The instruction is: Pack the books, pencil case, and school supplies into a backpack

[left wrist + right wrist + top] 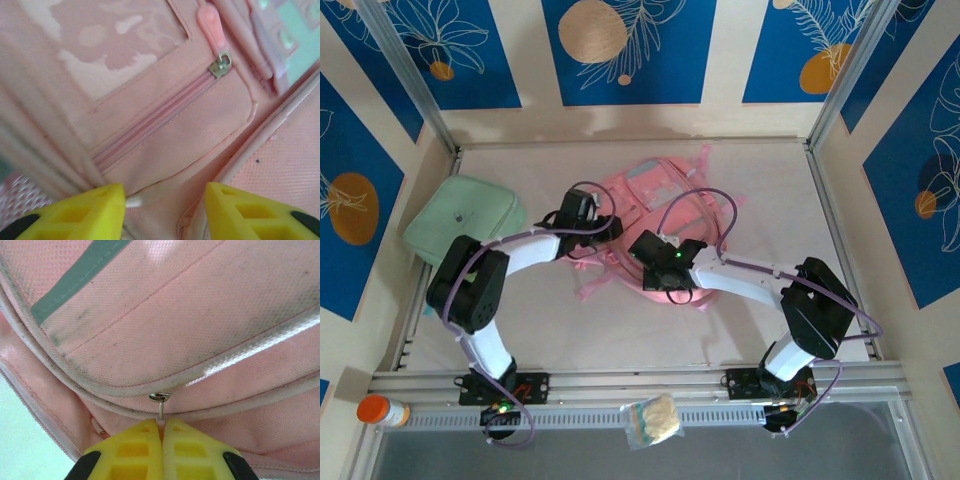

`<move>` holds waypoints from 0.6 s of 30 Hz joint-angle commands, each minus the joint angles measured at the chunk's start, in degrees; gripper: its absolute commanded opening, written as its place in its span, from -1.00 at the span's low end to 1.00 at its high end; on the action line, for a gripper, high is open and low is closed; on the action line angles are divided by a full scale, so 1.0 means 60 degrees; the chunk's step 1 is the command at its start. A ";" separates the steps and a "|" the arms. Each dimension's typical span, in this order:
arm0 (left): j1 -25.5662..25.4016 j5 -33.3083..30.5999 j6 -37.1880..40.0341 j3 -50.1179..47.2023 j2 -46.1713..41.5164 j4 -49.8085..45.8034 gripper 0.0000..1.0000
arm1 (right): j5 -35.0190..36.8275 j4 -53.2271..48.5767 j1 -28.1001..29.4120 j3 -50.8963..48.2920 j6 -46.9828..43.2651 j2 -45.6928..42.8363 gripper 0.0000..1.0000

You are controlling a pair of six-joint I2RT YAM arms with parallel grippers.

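Firmly, the right gripper (162, 424) is clamping the backpack's (200, 315) zip pull (160, 407); the left gripper (164, 192) is gaping nearby. Under them a pale table (650, 335) is spreading, blue leaf-print walls (620, 50) standing beyond.

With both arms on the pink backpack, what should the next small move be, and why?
Likely the right gripper draws the zipper pull along its track: its fingers are shut on the pull, and the backpack's seam there looks closed.
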 commanded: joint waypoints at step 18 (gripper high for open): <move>-0.2852 -0.1923 -0.6411 -0.2642 -0.1505 0.2944 -0.11 | -0.0606 0.0188 -0.0067 -0.0542 0.0049 -0.0358 -1.00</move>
